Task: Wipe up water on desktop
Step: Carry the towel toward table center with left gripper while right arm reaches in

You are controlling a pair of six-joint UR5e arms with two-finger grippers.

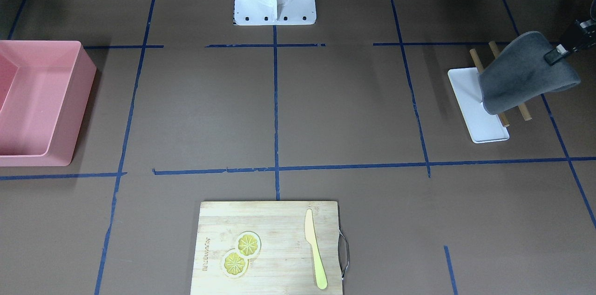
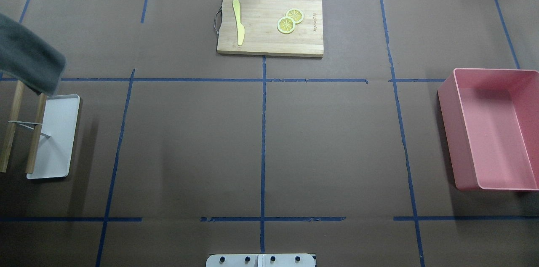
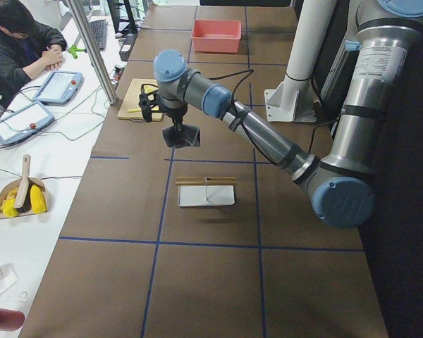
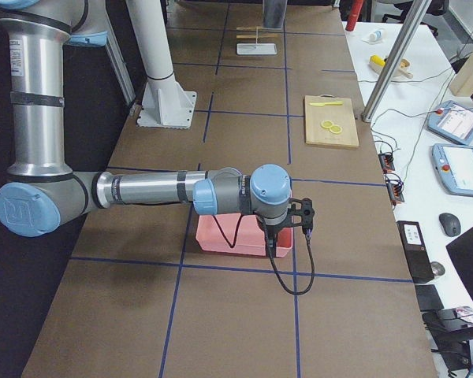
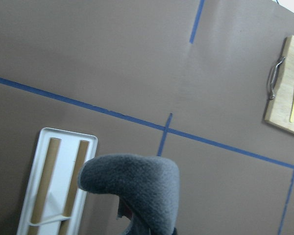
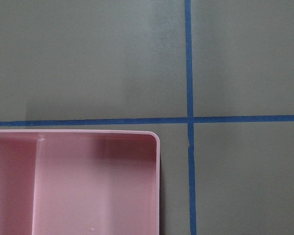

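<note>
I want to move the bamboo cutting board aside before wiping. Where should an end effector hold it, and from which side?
Probably the metal handle on the short edge of the cutting board toward the robot's left. Come from above, fingers across the wire loop. The board lies flat on the desktop, so its edges offer little grip.

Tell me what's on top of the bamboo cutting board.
Two lemon slices and a yellow knife lie on the bamboo cutting board. The slices overlap, hiding part of one.
</note>
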